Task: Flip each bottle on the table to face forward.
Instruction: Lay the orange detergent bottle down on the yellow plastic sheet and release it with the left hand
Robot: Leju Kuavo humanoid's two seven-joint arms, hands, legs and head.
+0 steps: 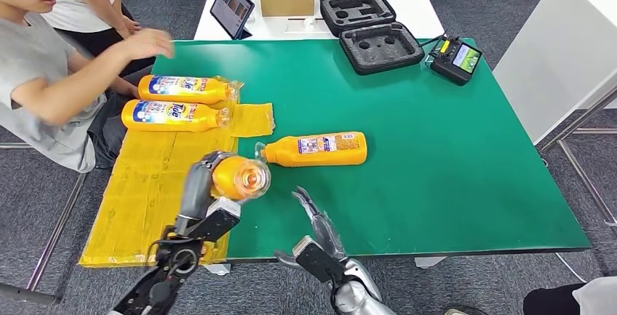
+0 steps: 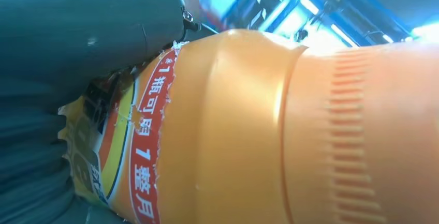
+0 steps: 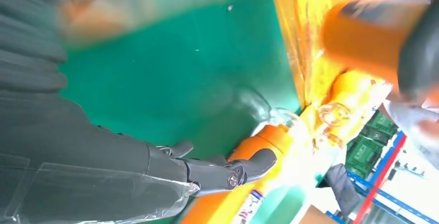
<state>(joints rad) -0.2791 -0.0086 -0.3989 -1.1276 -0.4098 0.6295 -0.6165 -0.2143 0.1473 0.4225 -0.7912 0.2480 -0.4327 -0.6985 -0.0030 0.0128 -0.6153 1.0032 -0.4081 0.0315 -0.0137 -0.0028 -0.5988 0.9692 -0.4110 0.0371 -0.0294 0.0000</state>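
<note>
Head view — left hand (image 1: 198, 188) grips bottle (image 1: 240, 177).

four orange bottles (image 1: 315, 149): three lying on table, one (image 1: 240, 177) lifted, label orientation unclear.

The left arm is raised from the near left, forearm angled upward. The left hand (image 1: 206, 184) is wrapped around an orange bottle (image 1: 240, 177), which is held lifted with its clear cap end turned toward the camera; the grey thumb (image 2: 93, 22) is pressed against the bottle's labelled body. The right arm is brought in from the near edge, right of the left. The right hand (image 1: 314, 217) is held free, fingers (image 3: 228, 169) extended and slightly spread, pointing far.
</note>
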